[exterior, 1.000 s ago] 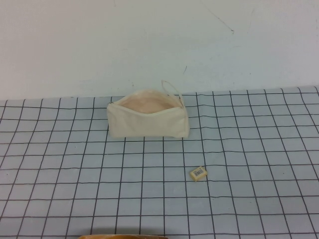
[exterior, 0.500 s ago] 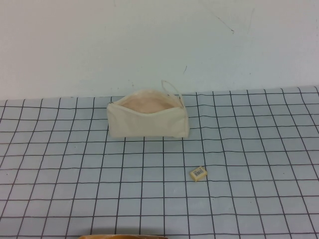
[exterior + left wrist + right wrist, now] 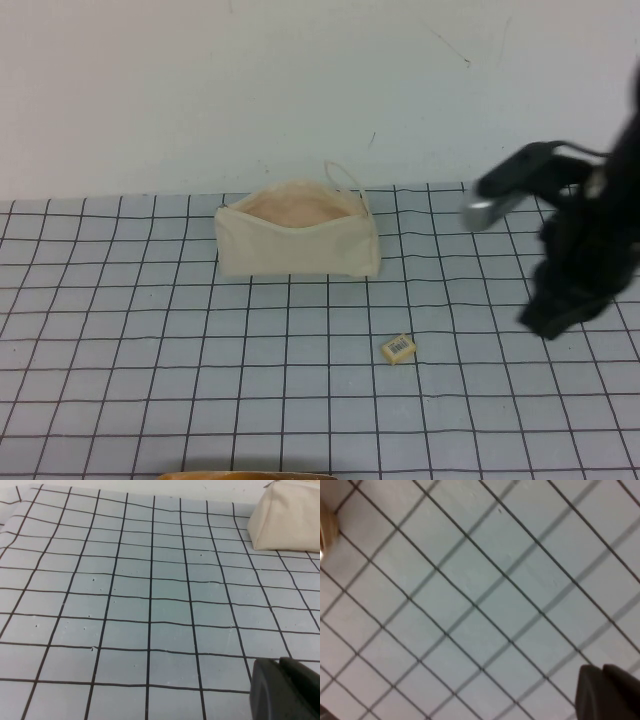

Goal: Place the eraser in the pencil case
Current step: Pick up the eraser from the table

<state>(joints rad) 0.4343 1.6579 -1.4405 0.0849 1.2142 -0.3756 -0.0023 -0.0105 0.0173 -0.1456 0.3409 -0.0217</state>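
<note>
Bring your right gripper (image 3: 560, 300), finger state unclear, left and nearer over the eraser (image 3: 398, 348); left gripper (image 3: 285, 690), likewise unclear, stays parked.

The high view looks down from the robot's side across the gridded mat (image 3: 300, 400) toward the wall (image 3: 250, 90). The left wrist camera skims low, sharing the pencil case (image 3: 292, 517); the right wrist camera faces close onto mat, with part of a tan-brown object at the upper left edge

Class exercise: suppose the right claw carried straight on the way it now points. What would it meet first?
Probably the bare gridded mat: the right wrist view shows only grid ahead of the right claw, which hangs right of the eraser and pencil case. Depth is unclear. The left claw sits low, elsewhere.
</note>
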